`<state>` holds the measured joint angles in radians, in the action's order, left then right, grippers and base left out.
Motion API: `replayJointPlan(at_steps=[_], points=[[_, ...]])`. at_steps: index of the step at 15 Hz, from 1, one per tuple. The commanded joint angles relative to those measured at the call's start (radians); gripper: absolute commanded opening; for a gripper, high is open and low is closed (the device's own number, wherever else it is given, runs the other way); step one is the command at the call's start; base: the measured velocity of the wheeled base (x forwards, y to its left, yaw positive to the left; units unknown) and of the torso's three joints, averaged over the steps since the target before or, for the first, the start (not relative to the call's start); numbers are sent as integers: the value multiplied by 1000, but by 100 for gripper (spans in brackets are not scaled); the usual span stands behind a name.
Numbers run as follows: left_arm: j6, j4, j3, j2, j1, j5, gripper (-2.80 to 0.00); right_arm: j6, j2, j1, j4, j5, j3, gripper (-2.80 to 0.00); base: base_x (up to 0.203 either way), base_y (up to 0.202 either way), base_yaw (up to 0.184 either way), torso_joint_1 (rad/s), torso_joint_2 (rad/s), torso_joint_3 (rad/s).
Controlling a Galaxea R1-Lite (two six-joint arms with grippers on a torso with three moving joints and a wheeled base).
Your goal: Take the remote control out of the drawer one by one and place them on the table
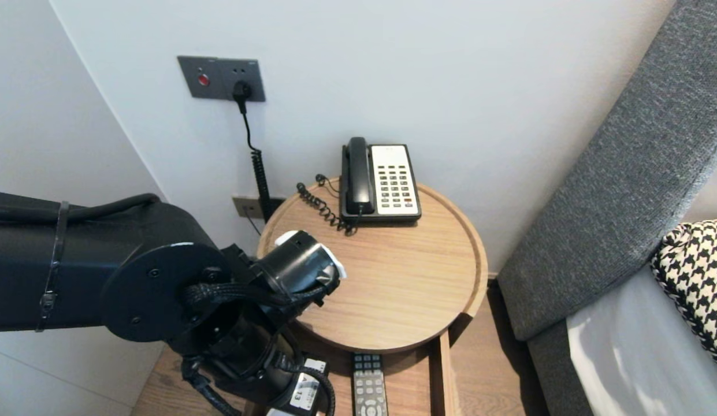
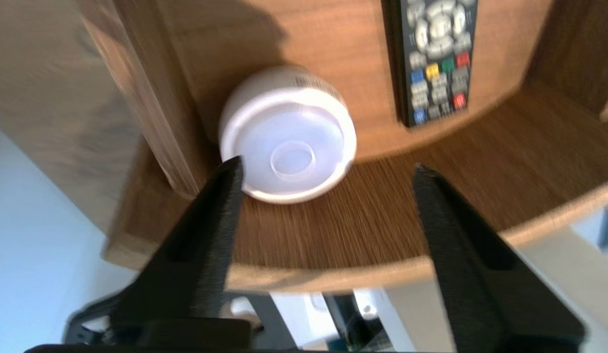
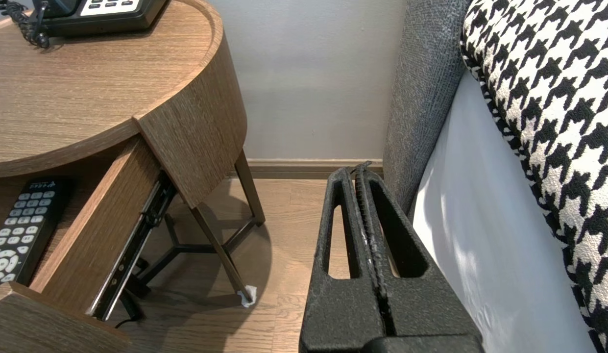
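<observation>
**Item:** white jar (image 2: 289, 135), upright in the near left corner of the open drawer (image 2: 152, 113), hard by its left wall and curved front. Left of a remote control (image 2: 438, 54) lying flat on the drawer floor, apart from it.

**Left end effector** (image 2: 327, 164): directly above the jar, pointing down, fingers spread wide to either side of the lid. One fingertip (image 2: 232, 171) at the lid's rim, contact not to be told. Nothing pinched.

**Right end effector** (image 3: 358, 169): parked low, right of the desk, beside the bed. Fingers pressed together on nothing.

**Step in hand, as judged:** jar at rest in the drawer, ungripped, end effector open over it.

**Next move, as judged:** tight on the left, so calls for a straight vertical path, clear of the drawer wall and the desk's overhanging edge, with no knock to the jar.

**Surface:** round wooden desk (image 1: 393, 277) with raised rim, telephone (image 1: 381, 182) at the far side, coiled cord trailing left.

**Room:** white wall, grey socket plate (image 1: 222, 78) with a plug. Wood floor (image 3: 294, 220). Grey upholstered bed (image 1: 624, 173), houndstooth cushion (image 3: 553, 98).
</observation>
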<state>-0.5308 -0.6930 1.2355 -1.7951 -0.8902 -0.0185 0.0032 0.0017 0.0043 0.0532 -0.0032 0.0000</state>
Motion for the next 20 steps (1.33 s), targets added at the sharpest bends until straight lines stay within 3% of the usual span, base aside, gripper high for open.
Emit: replayJointPlan(at_steps=[1, 4, 20], points=[[-2, 7, 12, -18, -12, -62, 0, 1, 1, 0, 1, 0, 25, -280, 0, 0, 0, 0, 0, 0], [-1, 7, 12, -33, -12, -90, 0, 0, 1, 0, 0, 0, 25, -280, 0, 0, 0, 0, 0, 0], [-6, 48, -37, -79, -38, -78, 0, 0, 1, 0, 0, 0, 25, -280, 0, 0, 0, 0, 0, 0]])
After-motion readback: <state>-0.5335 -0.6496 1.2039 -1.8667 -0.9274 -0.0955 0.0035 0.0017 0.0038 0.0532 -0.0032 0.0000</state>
